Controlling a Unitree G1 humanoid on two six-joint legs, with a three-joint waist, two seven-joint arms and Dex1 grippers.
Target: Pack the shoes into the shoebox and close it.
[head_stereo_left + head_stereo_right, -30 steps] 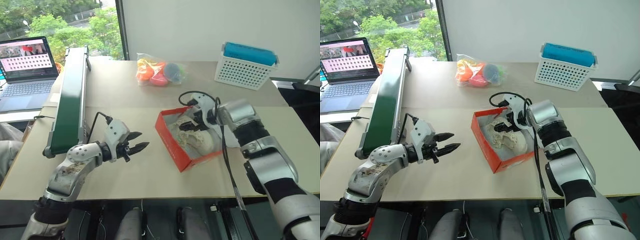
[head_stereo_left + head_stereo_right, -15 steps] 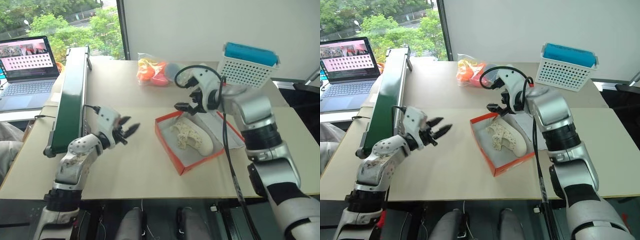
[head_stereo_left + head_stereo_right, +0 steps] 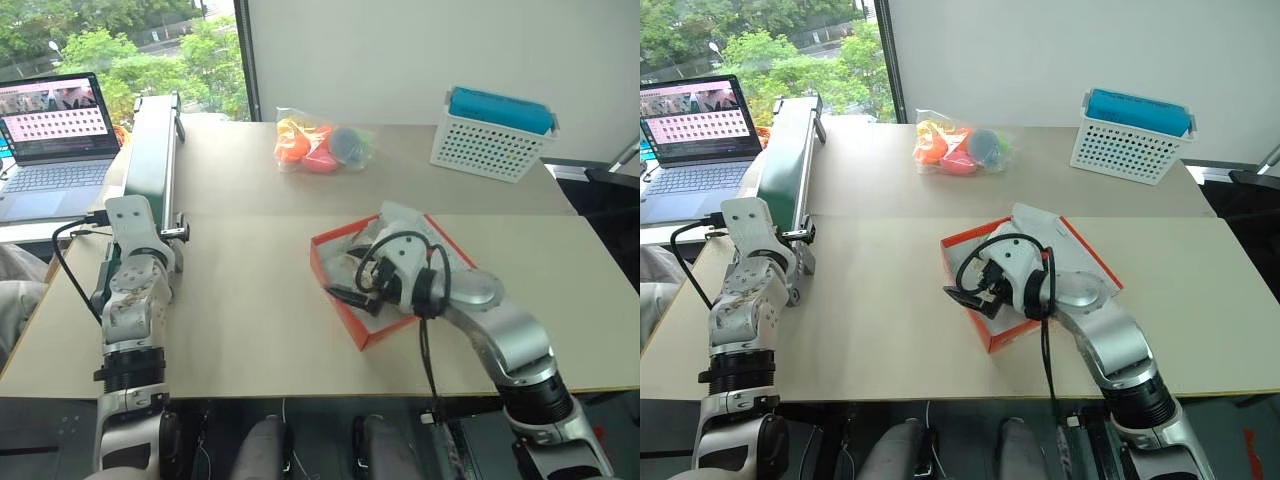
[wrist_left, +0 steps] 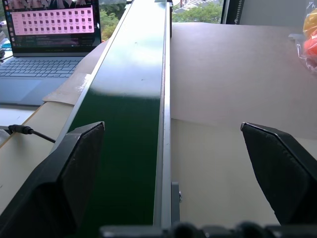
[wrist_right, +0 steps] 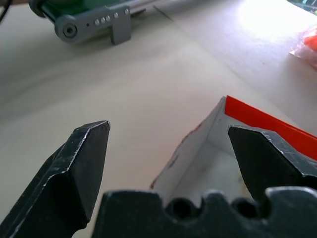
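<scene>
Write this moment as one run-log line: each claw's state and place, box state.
left claw: open, over belt | right claw: open, at box near edge | box: open

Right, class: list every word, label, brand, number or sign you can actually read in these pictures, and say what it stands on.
No text reads clearly enough to quote.
Laptop screen: a pink grid of small pictures, too small to read.
Laptop keyboard: key legends too blurred to read.
Shoebox: plain red-orange walls, no lettering showing.
White basket, toy bag, green conveyor: no lettering seen.
</scene>
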